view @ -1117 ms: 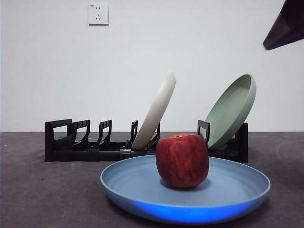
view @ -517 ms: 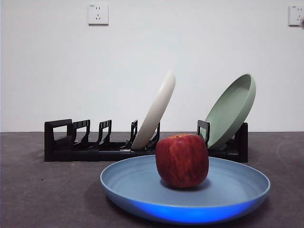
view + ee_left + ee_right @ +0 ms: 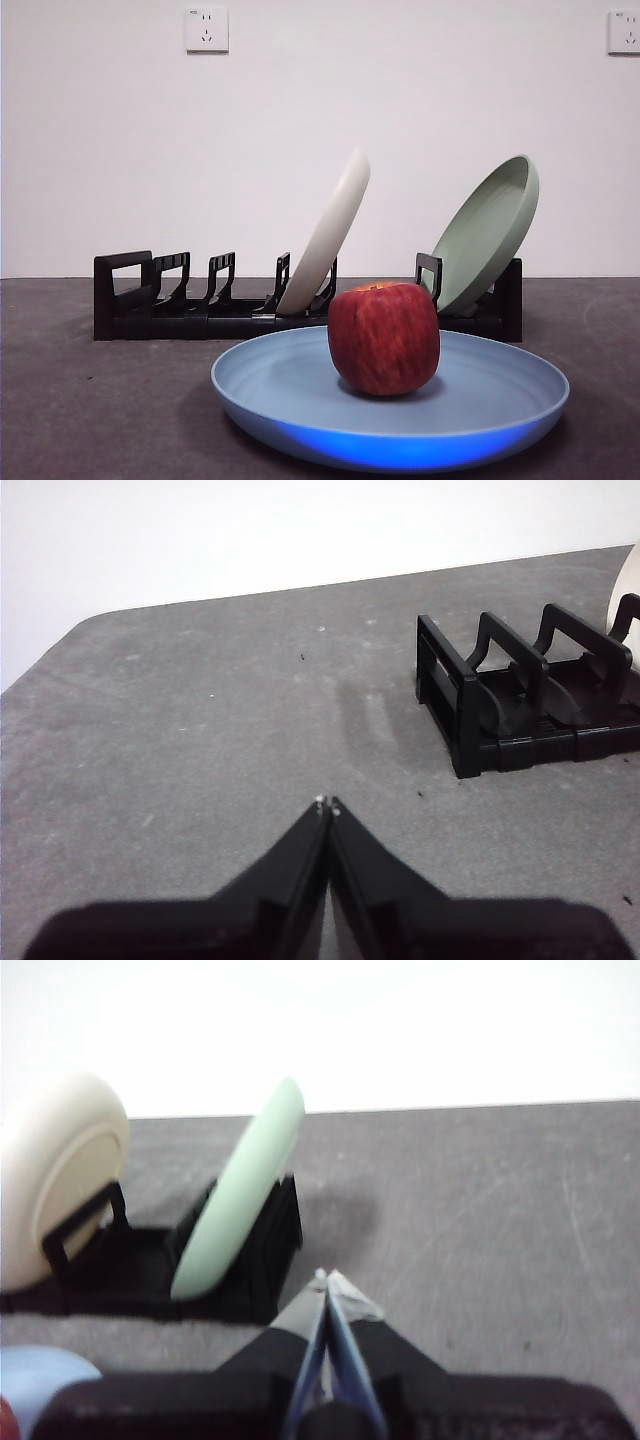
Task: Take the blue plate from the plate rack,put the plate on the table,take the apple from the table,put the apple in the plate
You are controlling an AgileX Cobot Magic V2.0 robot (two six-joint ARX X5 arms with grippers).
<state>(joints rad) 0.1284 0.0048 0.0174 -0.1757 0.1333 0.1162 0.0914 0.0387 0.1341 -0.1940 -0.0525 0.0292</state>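
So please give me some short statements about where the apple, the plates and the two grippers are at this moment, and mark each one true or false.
1. The apple rests in the blue plate. True.
2. The blue plate stands in the plate rack. False: it lies flat on the table, in front of the rack.
3. The cream-white plate and the sage-green plate lean in the rack. True.
4. The left gripper holds the apple. False: its jaws are shut on nothing, above bare table beside the rack's end.
5. The right gripper is open around the sage-green plate. False: its jaws are shut, apart from the plate.
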